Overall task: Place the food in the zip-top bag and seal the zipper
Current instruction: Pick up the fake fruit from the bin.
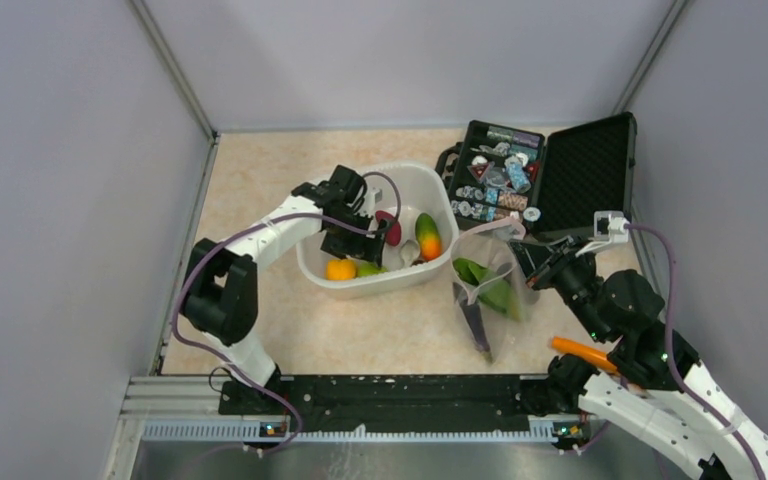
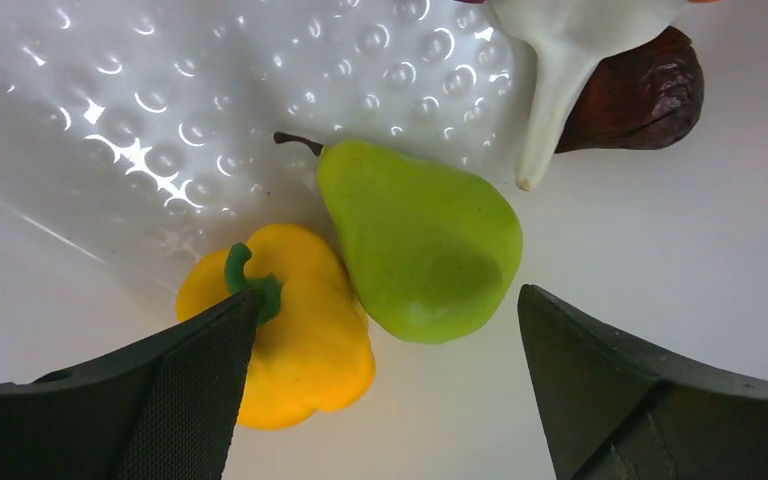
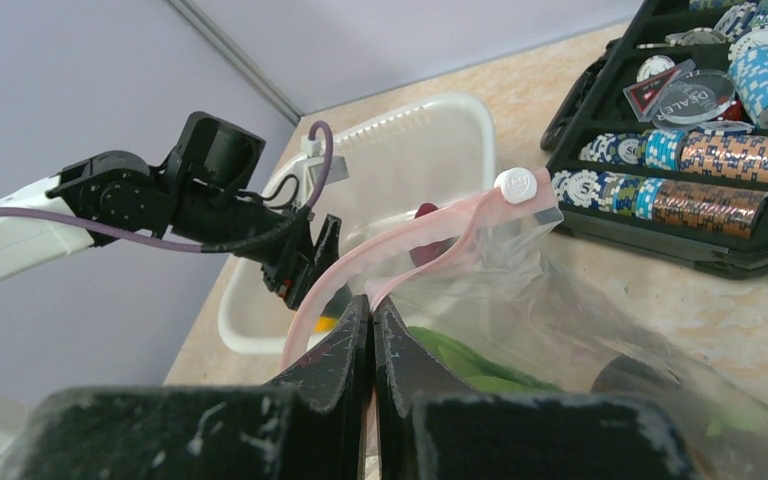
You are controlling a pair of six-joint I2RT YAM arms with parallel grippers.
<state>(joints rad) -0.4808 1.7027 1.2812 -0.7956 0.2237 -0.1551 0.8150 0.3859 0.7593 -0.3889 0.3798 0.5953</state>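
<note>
My left gripper [image 1: 353, 238] is open inside the white tub [image 1: 438, 180]. In the left wrist view its jaws [image 2: 388, 300] hang just above a yellow pepper [image 2: 295, 350] and a green pear [image 2: 420, 240], touching neither. A whitish piece [image 2: 560, 60] and a dark reddish piece [image 2: 645, 95] lie beyond. An orange-green fruit [image 1: 427, 236] is also in the tub. My right gripper [image 3: 372, 305] is shut on the pinkish zipper [image 3: 430, 235] and holds the clear bag [image 1: 495, 290] open and upright. A green leafy piece [image 3: 470, 365] and the dark eggplant [image 1: 477, 322] are inside it.
An open black case [image 1: 580, 175] of chips [image 3: 700, 160] stands at the back right, close behind the bag. An orange carrot-like piece [image 1: 582, 352] lies by the right arm. Grey walls close in the left, back and right sides.
</note>
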